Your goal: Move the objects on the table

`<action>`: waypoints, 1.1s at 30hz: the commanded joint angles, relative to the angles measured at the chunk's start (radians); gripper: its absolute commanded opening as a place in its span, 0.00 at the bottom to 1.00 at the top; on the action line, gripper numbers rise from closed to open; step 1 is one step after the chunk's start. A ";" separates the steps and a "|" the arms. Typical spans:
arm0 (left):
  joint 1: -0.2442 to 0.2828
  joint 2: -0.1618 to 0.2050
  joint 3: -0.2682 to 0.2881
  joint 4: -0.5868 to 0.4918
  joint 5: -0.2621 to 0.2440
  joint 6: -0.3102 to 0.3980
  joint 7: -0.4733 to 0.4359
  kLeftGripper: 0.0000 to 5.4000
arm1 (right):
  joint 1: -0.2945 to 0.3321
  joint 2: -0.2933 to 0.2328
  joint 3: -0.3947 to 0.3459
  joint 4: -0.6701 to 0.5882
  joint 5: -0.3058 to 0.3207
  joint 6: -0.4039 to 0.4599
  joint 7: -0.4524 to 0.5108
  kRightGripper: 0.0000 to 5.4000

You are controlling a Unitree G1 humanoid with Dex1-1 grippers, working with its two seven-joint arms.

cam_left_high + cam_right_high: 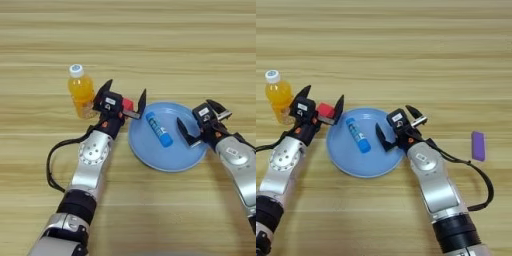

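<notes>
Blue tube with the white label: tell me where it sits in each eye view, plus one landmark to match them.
Left eye view: blue tube lies right of centre, on the light-blue plate.
Right eye view: left of centre, same plate.
Shared landmark: red cube between the left gripper's fingers.

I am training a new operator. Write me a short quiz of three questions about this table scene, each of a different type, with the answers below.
1. True or false: the blue tube lies on the light-blue plate.
2. What sits between the fingers of the left gripper?
A. a red cube
B. a purple block
C. the bottle cap
3. Fill in the missing word: the purple block lies on the table to the ______ of the plate, on the robot's own sides.

Key
1. True.
2. A: the red cube is between the spread fingers, at the plate's left rim, beside the orange bottle.
3. Right. The right gripper, fingers open, is over the plate's right rim.
</notes>
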State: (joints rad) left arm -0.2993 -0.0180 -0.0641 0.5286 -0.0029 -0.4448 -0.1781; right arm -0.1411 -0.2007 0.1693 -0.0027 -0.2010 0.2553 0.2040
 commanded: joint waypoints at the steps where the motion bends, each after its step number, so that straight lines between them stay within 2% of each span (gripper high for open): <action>1: 0.002 0.001 -0.003 -0.001 0.008 0.014 0.005 1.00 | -0.015 -0.009 0.005 -0.010 -0.005 0.003 0.009 0.99; 8: -0.005 0.000 -0.001 0.014 0.008 0.010 0.006 1.00 | -0.002 0.004 -0.031 -0.032 0.013 -0.017 -0.019 0.99; 15: -0.014 -0.001 0.004 0.037 0.006 0.003 0.008 1.00 | 0.043 0.001 -0.097 -0.095 0.018 -0.047 -0.075 0.99; 21: -0.019 -0.010 0.012 0.051 -0.004 -0.020 0.007 1.00 | 0.099 -0.006 -0.197 -0.098 0.044 -0.090 -0.130 0.99; 26: -0.029 -0.015 0.024 0.073 -0.011 -0.041 0.011 1.00 | 0.178 -0.002 -0.284 -0.121 0.083 -0.120 -0.159 0.99; 33: -0.042 -0.018 0.032 0.106 -0.009 -0.058 0.010 1.00 | 0.249 0.002 -0.358 -0.120 0.117 -0.137 -0.185 0.99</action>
State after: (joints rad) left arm -0.3295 -0.0293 -0.0347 0.6192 -0.0072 -0.4905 -0.1743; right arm 0.0996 -0.1995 -0.1674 -0.1198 -0.1015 0.1247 0.0286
